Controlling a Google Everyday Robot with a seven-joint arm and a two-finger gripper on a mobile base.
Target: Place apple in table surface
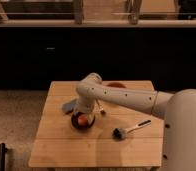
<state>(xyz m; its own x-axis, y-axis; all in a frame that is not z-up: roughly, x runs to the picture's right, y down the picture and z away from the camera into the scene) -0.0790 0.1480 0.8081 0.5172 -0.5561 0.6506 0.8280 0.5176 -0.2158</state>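
Note:
The apple (81, 120) is a small orange-red fruit lying in a dark bowl (87, 126) left of the middle of the light-wood table surface (91, 150). My gripper (84, 113) hangs straight down over the bowl, right above the apple and at its back edge. I cannot tell whether it touches the apple. My white arm (121, 97) reaches in from the right across the table's far half.
A larger orange-red bowl (116, 85) stands at the table's far edge, partly behind my arm. A dark-headed brush with a pale handle (127, 130) lies to the right of the dark bowl. A grey-blue object (68, 106) lies to its left. A dark wall runs behind the table.

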